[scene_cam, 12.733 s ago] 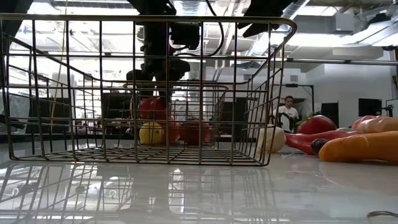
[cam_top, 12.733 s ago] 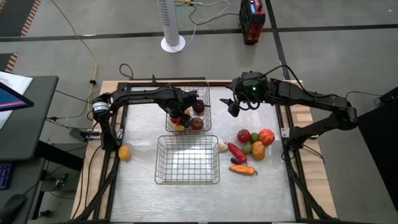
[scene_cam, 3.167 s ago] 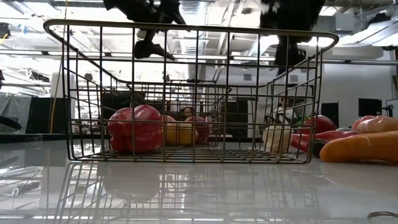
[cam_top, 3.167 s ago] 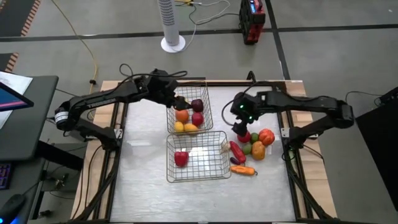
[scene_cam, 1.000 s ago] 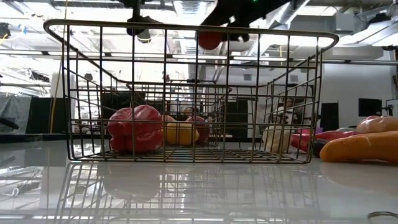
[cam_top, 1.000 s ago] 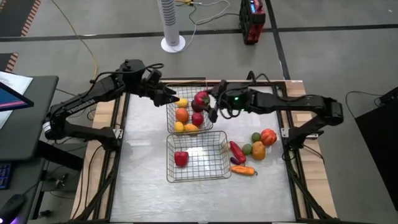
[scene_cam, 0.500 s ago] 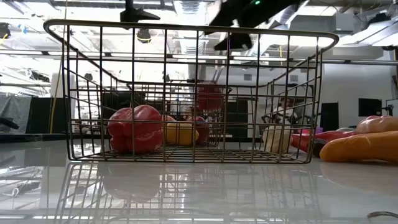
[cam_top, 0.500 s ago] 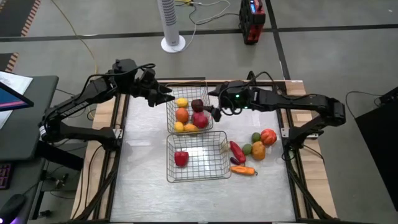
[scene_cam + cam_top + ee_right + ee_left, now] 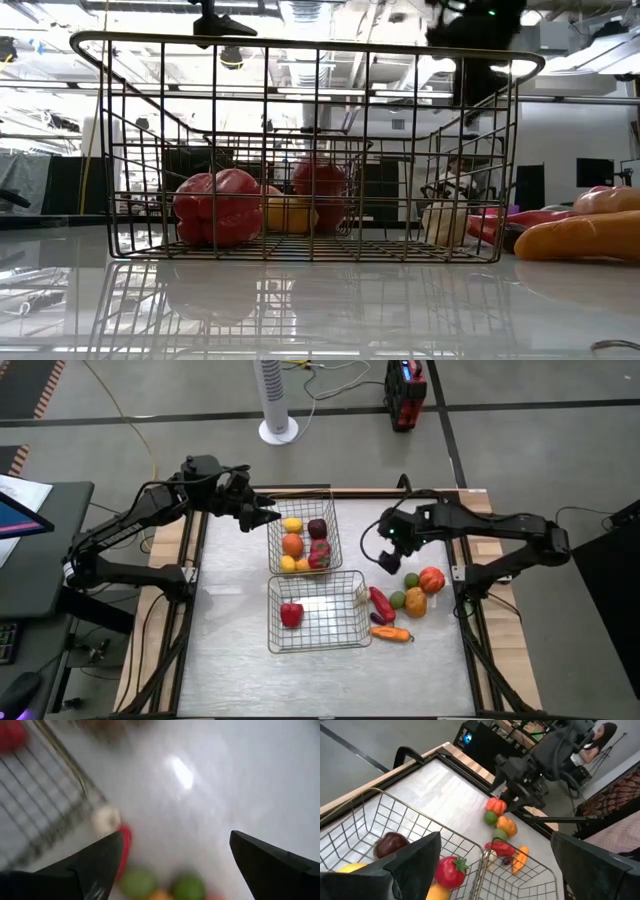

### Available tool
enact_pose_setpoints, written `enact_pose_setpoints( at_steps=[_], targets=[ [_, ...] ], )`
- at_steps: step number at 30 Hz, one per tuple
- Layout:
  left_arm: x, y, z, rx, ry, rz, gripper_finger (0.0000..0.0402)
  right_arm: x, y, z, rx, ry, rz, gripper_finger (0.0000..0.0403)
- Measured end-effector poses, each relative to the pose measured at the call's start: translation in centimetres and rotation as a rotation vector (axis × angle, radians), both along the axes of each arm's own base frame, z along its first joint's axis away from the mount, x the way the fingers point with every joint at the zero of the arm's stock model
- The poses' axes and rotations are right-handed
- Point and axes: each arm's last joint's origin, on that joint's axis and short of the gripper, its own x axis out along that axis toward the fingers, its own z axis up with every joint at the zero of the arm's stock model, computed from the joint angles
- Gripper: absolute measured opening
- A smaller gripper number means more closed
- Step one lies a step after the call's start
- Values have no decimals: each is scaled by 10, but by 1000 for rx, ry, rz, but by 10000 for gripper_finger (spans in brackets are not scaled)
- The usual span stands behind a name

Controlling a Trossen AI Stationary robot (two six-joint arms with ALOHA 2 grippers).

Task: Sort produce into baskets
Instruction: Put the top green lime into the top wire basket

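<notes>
The far wire basket (image 9: 303, 545) holds yellow, orange, dark purple and red pieces, among them a red tomato (image 9: 451, 872). The near wire basket (image 9: 315, 610) holds a red pepper (image 9: 291, 614). Loose produce (image 9: 405, 600) lies on the table right of the near basket: a red chili, green rounds, orange pieces, a carrot (image 9: 390, 633) and a white garlic (image 9: 106, 819). My left gripper (image 9: 262, 510) is open and empty, in the air by the far basket's far left corner. My right gripper (image 9: 385, 560) is open and empty, above the table between the far basket and the loose produce.
A raised frame (image 9: 465, 575) runs along the table's sides. Bare table lies left of both baskets and along the near edge. A white fan stand (image 9: 278, 428) and a red and black device (image 9: 405, 395) stand on the floor beyond the far edge.
My right gripper has let go of the red tomato over the far basket. The tomato has dropped in among the other pieces. The gripper has then gone toward the table's right and near edge, toward the loose produce. My left gripper has risen.
</notes>
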Motion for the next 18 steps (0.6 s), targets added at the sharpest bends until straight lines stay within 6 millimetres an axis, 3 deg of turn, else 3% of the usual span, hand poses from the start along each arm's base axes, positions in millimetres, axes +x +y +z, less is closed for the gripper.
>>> enact_pose_setpoints(
  at_steps=[5,9,15,18],
  targets=[
    [3,2,-2,6,5,-1,363,-4,-3,-22,222,239,-126,390],
    [3,2,-1,25,-1,-8,363,-6,-5,-35,266,400,-183,379],
    [3,1,-1,17,-6,-35,363,-7,-11,-37,306,413,-165,353],
    [3,1,-1,25,-6,-45,363,-12,-11,-51,313,450,-121,343]
  ],
)
